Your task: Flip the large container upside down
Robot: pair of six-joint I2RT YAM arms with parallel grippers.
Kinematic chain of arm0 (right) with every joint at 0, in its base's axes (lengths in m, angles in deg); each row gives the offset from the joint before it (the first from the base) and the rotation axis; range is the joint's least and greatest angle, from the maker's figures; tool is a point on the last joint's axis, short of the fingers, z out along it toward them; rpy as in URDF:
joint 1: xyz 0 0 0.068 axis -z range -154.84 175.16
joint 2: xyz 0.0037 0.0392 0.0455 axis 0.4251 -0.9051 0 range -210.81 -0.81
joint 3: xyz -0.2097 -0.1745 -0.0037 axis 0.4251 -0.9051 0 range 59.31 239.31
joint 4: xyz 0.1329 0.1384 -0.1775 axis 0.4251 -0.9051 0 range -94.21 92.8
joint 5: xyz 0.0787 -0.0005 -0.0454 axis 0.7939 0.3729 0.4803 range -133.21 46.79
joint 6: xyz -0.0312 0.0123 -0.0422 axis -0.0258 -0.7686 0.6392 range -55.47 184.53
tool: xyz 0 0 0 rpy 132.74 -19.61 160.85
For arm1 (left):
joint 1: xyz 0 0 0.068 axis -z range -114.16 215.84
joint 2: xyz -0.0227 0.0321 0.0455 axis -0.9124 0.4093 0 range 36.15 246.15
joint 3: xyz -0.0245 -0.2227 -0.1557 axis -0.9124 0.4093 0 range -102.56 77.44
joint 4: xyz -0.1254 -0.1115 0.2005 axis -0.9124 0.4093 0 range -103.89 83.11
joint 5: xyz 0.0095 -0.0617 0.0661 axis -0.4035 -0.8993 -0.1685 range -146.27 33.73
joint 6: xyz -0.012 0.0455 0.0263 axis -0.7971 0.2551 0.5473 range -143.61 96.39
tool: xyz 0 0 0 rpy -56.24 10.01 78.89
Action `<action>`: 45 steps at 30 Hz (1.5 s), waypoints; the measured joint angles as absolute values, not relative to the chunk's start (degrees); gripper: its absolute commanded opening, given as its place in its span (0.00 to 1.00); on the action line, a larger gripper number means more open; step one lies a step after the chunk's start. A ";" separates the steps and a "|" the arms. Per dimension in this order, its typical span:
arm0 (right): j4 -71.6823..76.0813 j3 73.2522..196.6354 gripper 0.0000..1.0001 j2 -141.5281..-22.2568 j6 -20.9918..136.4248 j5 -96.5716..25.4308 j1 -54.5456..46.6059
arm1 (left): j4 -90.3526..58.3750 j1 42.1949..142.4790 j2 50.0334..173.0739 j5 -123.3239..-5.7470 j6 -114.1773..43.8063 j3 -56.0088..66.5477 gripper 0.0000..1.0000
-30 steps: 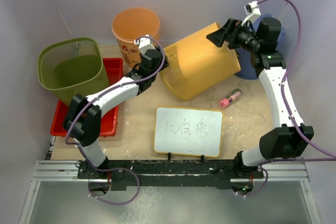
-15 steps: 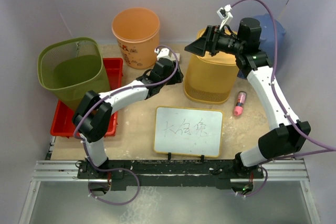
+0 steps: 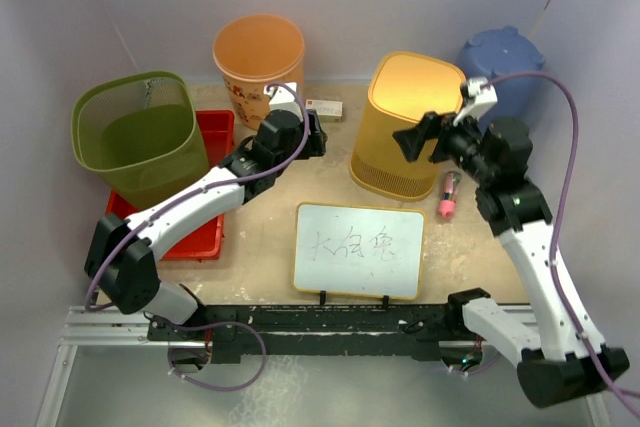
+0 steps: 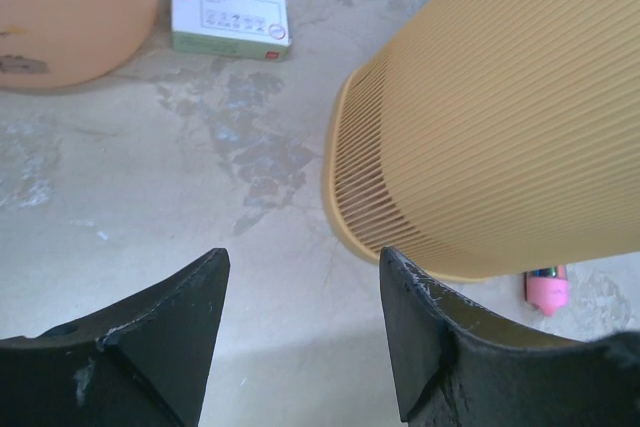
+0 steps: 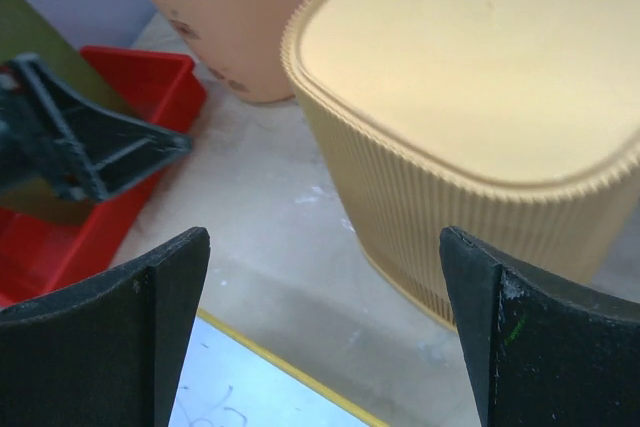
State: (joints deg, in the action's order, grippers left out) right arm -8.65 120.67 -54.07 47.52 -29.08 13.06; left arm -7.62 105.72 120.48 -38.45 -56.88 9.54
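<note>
The left hand (image 3: 312, 137) hovers just left of the large yellow ribbed container (image 3: 405, 127), its fingers spread and holding nothing, apart from it. The container stands base-up with its rim flat on the tabletop (image 3: 262, 232), toward the far edge and right of centre. The right hand (image 3: 415, 137), also spread and empty, hangs close by the container's near side. The flip looks done; the next move is likely pushing the container farther back with the right hand.

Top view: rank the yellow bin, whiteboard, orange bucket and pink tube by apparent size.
1-2. Yellow bin and whiteboard: about alike; the bin stands taller, nearer the camera, so unranked.
3. Orange bucket.
4. Pink tube.
</note>
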 measured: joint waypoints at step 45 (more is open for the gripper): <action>11.79 110.79 0.97 -65.08 40.39 -47.18 11.51 | 6.87 105.72 107.74 -28.94 -50.81 8.23 0.68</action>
